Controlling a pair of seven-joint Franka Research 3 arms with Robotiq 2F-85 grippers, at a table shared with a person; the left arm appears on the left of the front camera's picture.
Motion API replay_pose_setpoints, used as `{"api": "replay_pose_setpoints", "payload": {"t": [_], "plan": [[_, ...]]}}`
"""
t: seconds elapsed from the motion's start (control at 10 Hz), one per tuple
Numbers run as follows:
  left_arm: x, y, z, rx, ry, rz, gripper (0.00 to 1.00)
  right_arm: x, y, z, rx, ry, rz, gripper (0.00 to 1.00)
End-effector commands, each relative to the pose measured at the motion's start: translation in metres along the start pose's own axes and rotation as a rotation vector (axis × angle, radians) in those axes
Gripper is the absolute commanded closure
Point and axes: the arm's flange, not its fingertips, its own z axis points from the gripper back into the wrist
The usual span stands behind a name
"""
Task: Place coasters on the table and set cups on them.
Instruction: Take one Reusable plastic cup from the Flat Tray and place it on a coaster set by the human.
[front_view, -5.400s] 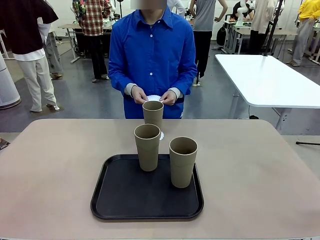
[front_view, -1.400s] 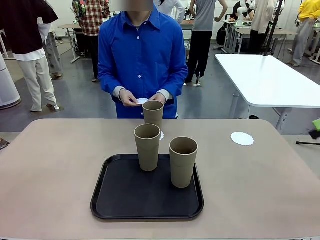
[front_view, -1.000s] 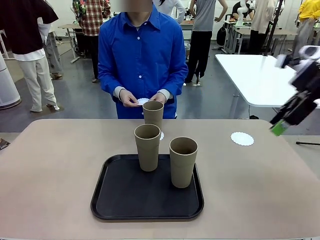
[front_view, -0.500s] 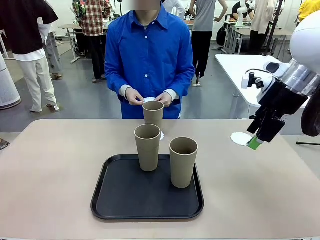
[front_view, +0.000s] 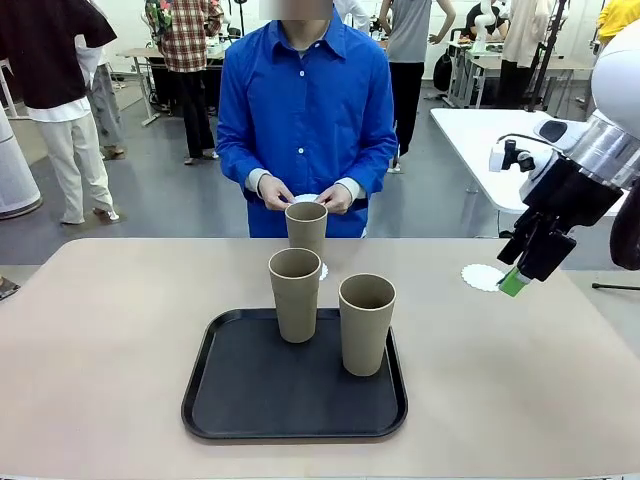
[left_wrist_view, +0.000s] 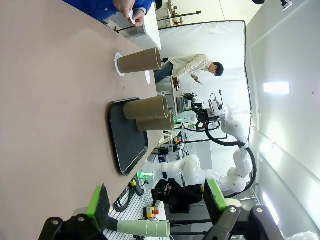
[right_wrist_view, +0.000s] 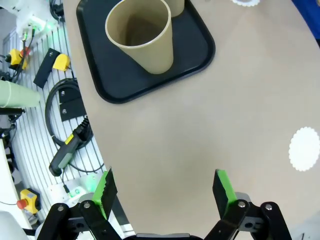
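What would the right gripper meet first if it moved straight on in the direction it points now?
Probably bare table: the open right gripper points at the surface between the black tray and the white coaster, touching neither. Depth is hard to judge.

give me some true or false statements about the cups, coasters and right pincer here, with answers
1. Two cups stand on the black tray. True.
2. The third cup stands on bare table. False: the edge of a coaster shows under it.
3. The right pincer grips a cup. False: it is open and empty, by a lone coaster.
4. The person's hands hold a white coaster. True.
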Motion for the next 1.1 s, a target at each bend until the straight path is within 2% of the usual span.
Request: {"api": "replay_pose_setpoints", "payload": {"t": [0.0,0.1,0.3,0.4,0.5,0.6,0.8,0.9,1.0], "plan": [[0.001,-0.003,0.003,-0.006,-0.014,0.002,0.0,-0.013,-0.019,-0.003,0.048,-0.301,0.06,0.0],[0.001,-0.003,0.003,-0.006,-0.014,0.002,0.0,-0.026,-0.039,-0.014,0.097,-0.548,0.182,0.0],[0.001,-0.003,0.003,-0.006,-0.014,0.002,0.0,-0.042,-0.062,-0.041,0.063,-0.78,0.253,0.0],[0.001,-0.003,0.003,-0.006,-0.014,0.002,0.0,-0.048,-0.065,-0.054,0.029,-0.858,0.309,0.0],[0.001,-0.003,0.003,-0.006,-0.014,0.002,0.0,-0.053,-0.066,-0.073,0.031,-0.898,0.335,0.0],[0.001,-0.003,0.003,-0.006,-0.014,0.002,0.0,-0.054,-0.064,-0.087,0.098,-0.942,0.343,0.0],[0.001,-0.003,0.003,-0.006,-0.014,0.002,0.0,-0.062,-0.057,-0.118,0.09,-0.918,0.394,0.0],[0.001,-0.003,0.003,-0.006,-0.014,0.002,0.0,-0.067,-0.057,-0.132,0.093,-0.906,0.353,0.0],[0.001,-0.003,0.003,-0.006,-0.014,0.002,0.0,-0.071,-0.054,-0.147,0.125,-0.875,0.246,0.0]]}}
